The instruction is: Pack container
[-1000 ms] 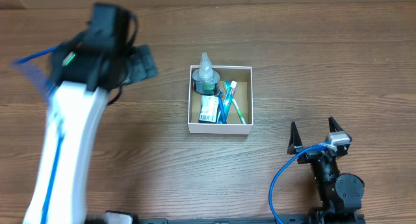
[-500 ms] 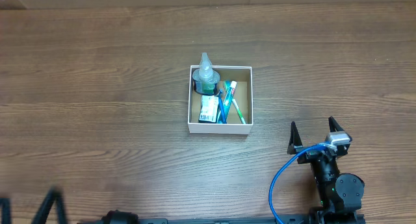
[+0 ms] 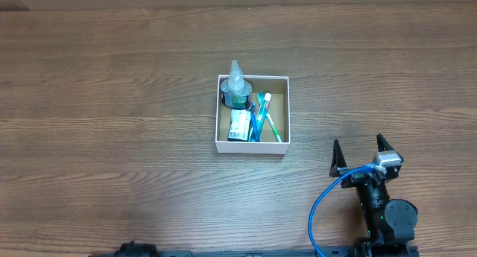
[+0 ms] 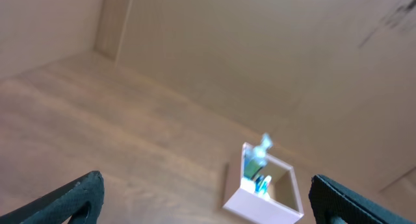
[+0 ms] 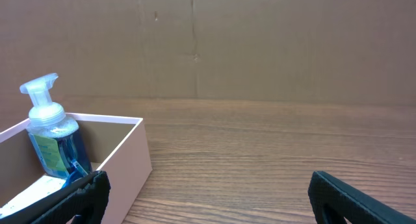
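Left gripper (image 4: 207,180) is out of the overhead frame. Its own wrist view is blurred but shows dark fingers (image 4: 78,197) at the bottom corners, spread wide, with nothing between them. Container (image 3: 252,147) sits near the centre of the wooden table (image 3: 112,130), slightly above the middle. In the left wrist view it is lower right of centre. Inside the container, a blue pump bottle (image 3: 237,91) stands upright in the upper left corner. A small white packet (image 3: 238,126) lies below it, with toothbrushes (image 3: 268,123) just to the right. Right gripper (image 3: 358,141) is at the lower right, well apart from the container, fingers wide and holding nothing. A blue cable (image 3: 322,205) loops below it.
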You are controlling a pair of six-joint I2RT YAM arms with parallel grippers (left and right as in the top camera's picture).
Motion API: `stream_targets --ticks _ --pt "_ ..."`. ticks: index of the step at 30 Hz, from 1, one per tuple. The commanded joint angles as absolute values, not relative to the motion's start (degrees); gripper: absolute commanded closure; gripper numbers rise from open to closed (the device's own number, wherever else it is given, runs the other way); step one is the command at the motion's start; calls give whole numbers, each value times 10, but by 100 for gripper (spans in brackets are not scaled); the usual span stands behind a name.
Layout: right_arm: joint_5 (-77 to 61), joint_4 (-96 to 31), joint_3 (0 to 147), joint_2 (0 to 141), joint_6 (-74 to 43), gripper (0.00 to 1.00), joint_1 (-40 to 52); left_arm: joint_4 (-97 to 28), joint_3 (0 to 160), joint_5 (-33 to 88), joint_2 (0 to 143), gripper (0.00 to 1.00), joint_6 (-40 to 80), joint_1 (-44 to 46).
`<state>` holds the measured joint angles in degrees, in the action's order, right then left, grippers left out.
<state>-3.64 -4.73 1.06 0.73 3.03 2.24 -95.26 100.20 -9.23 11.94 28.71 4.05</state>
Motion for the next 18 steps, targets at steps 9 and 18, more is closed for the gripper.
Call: stream_targets --ticks 9,18 --pt "-40 -44 4 2 32 0 18 -856 764 -92 2 0 283 9" --pt "-40 -44 4 2 32 0 18 -586 551 -5 3 0 194 -1"
